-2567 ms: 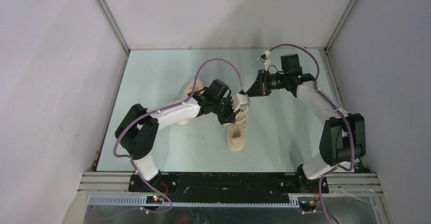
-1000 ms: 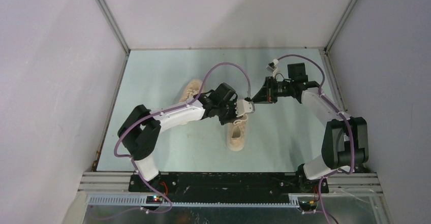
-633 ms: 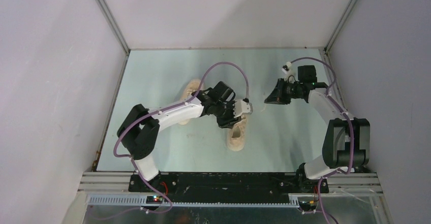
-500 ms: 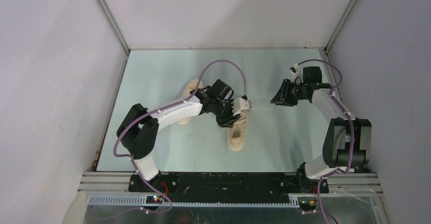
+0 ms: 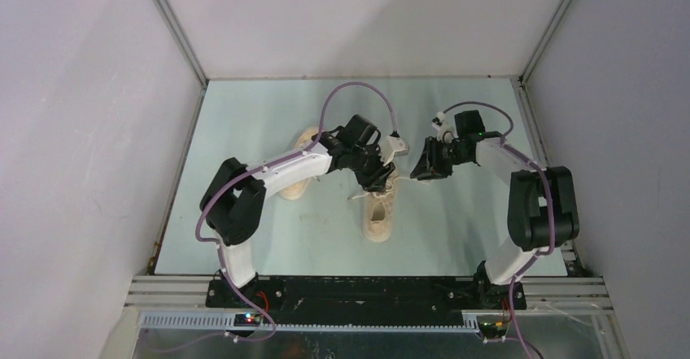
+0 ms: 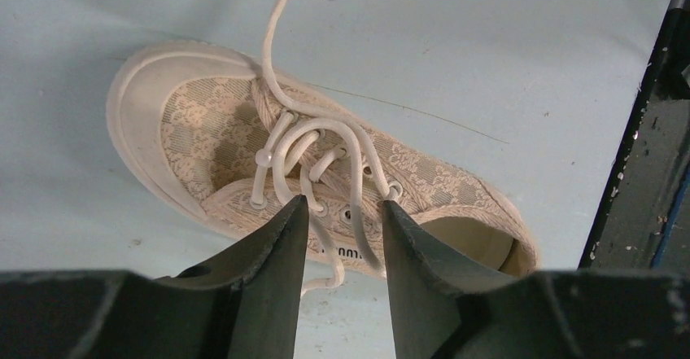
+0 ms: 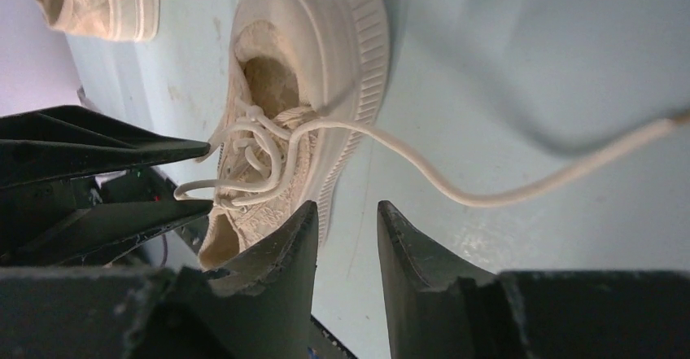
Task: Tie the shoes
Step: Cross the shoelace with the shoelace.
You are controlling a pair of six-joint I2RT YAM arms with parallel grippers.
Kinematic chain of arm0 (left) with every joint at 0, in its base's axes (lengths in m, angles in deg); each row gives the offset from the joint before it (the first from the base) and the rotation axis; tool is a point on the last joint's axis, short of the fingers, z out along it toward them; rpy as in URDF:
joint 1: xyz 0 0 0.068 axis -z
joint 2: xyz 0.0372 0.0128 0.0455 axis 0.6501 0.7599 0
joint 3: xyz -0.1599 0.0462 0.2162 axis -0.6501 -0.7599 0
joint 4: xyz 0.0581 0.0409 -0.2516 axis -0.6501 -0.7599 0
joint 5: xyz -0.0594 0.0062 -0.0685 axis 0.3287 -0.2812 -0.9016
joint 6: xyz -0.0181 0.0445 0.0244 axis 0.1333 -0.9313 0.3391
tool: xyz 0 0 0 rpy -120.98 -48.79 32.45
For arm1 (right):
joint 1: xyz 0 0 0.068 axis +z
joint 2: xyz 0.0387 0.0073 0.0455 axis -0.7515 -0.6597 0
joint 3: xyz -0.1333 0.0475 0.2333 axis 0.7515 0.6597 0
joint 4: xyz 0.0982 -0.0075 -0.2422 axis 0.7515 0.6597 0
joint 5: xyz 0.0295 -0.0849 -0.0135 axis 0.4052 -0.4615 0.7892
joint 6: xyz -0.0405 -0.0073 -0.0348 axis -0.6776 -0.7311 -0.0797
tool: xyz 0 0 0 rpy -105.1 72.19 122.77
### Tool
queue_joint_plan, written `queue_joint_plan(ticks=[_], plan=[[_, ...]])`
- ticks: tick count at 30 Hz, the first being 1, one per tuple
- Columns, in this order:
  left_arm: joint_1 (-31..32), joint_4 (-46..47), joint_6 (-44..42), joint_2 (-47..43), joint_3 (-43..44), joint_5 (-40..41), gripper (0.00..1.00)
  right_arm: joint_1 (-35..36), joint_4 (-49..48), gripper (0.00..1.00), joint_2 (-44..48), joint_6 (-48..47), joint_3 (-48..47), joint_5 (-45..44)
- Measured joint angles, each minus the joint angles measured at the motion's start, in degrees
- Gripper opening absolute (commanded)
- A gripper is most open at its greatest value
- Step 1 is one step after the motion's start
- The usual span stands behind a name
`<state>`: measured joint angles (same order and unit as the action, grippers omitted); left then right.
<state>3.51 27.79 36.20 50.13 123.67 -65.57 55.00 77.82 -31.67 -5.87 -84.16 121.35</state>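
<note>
One cream lace-patterned shoe (image 5: 378,217) lies mid-table with its off-white laces (image 6: 316,135) loose and looped over the tongue. My left gripper (image 5: 382,177) hovers over its lacing, open (image 6: 342,206); lace strands hang between the fingers (image 6: 272,253) without being pinched. One long lace end (image 7: 488,192) trails across the table to the shoe's side. My right gripper (image 5: 417,172) sits just right of the shoe, open (image 7: 347,208) and holding nothing. The other shoe (image 5: 306,142) lies behind, partly hidden under the left arm, and shows at the edge of the right wrist view (image 7: 98,5).
The pale blue-green table (image 5: 456,229) is enclosed by grey walls (image 5: 89,131) on three sides. A black rail (image 5: 366,290) carrying both arm bases runs along the near edge. Purple cables (image 5: 354,90) arch above the wrists.
The right gripper opened and let go of the lace, swung away to the right, then came back beside the shoe. The left gripper opened and stayed over the lacing.
</note>
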Motion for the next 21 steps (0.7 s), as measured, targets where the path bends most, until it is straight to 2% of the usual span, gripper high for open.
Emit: queue_joint_plan(ticks=[3, 6, 9, 11, 16, 21], plan=[[0.0, -0.4, 0.4, 0.1, -0.1, 0.1, 0.47, 2.6, 0.2, 0.32, -3.5, -0.1, -1.3, 2.2], [0.0, -0.2, 0.4, -0.4, -1.2, 0.5, 0.49, 6.3, 0.3, 0.25, -6.6, -0.1, -3.3, 3.7], [-0.2, -0.2, 0.7, -1.8, -3.1, 1.5, 0.52, 9.2, 0.3, 0.21, -9.0, -0.1, -5.0, 5.2], [-0.4, -0.3, 0.9, -2.9, -4.0, 2.1, 0.52, 10.1, 0.3, 0.22, -9.9, 0.0, -5.7, 5.9], [-1.2, 0.0, 1.6, -3.9, -4.5, 3.0, 0.51, 10.2, 0.5, 0.31, -10.4, 0.1, -6.5, 6.4], [-1.5, 0.6, 2.5, -3.9, -4.6, 2.8, 0.50, 10.5, 0.6, 0.30, -12.0, 0.0, -8.1, 6.6]])
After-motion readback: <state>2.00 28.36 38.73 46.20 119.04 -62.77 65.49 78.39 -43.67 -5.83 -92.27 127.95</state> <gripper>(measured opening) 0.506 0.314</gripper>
